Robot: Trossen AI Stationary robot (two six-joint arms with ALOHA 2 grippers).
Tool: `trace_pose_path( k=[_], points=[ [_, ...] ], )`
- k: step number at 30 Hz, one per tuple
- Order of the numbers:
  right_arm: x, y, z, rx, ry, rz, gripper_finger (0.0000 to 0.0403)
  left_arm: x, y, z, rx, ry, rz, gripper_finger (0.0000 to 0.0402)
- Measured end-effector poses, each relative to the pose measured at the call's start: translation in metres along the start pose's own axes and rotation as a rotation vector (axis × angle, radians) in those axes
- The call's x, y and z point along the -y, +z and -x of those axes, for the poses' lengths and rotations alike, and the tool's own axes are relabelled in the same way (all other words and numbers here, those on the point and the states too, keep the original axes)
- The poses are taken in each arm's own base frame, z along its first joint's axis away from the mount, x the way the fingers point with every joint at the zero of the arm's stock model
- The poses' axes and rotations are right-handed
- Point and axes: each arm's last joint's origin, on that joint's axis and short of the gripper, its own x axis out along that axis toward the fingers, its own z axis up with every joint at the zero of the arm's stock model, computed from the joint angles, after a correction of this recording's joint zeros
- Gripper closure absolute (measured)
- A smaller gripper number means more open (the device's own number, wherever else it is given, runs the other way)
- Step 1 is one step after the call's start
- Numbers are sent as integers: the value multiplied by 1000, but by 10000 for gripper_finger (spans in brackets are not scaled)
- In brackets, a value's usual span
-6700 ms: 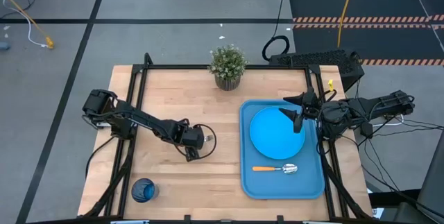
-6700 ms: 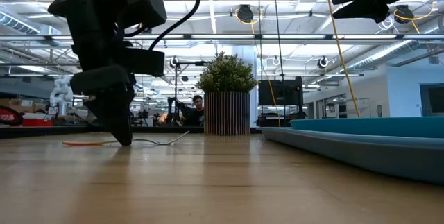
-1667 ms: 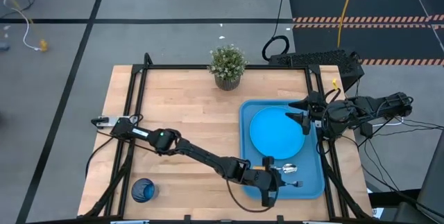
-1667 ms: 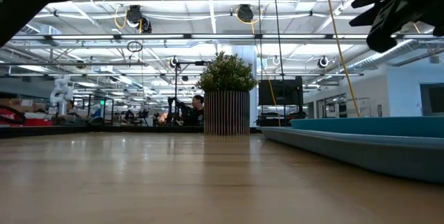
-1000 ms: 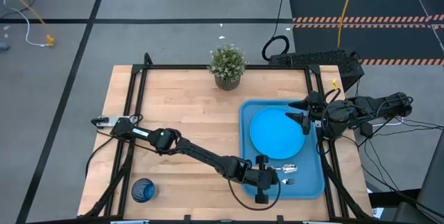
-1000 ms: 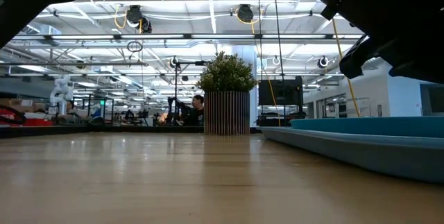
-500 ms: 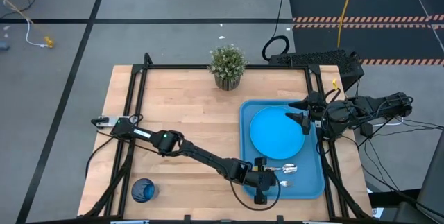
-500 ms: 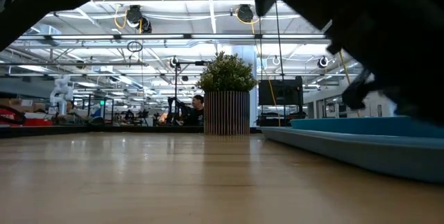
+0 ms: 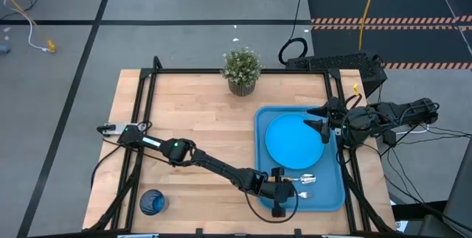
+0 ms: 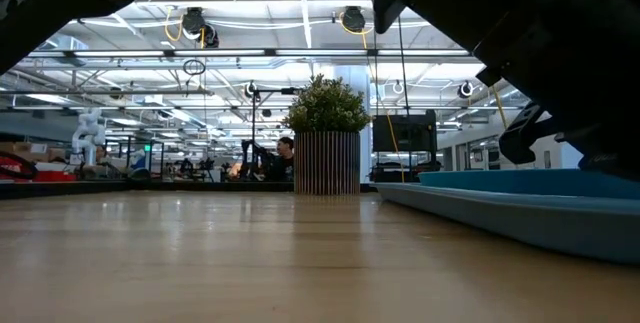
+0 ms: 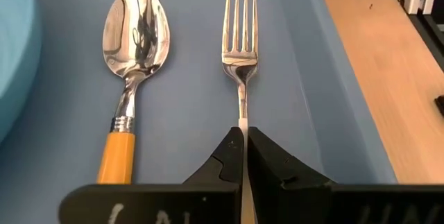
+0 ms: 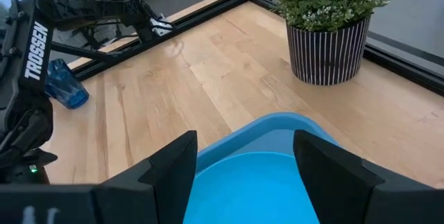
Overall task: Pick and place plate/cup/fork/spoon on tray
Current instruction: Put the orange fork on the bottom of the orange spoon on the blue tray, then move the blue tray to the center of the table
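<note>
1. Left gripper [image 11: 241, 156] clamped on the fork [image 11: 239, 40] handle, low over the near end of the tray [image 9: 262, 194].
2. Fork lies beside the spoon [image 11: 133, 50], both inside the tray.
3. Plate [image 9: 293, 141] sits in the tray's far half.
4. Right gripper [image 9: 318, 123] open, above the plate's far edge.
5. Cup [image 9: 153, 202] on the tabletop [image 9: 192, 127], near-left corner.

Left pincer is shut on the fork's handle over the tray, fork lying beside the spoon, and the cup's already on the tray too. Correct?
Not quite: the cup is not on the tray. The high view shows it on the bare table near the front-left corner. The rest holds: the left pincer is shut on the fork, which lies beside the spoon on the tray.
</note>
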Motion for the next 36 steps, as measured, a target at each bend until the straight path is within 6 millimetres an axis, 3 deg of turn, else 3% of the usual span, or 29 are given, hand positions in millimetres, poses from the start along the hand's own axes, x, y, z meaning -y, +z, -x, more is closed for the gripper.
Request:
trace_pose_path(
  k=[13,24,36],
  points=[
    [0,0,0,0,0,-4,172,0,-1,0,-2,-1,-1,393],
    [0,0,0,0,0,-4,172,0,0,0,4,0,7,352],
    [-1,0,0,-14,22,1,172,0,4,3,14,-2,-30,348]
  ],
)
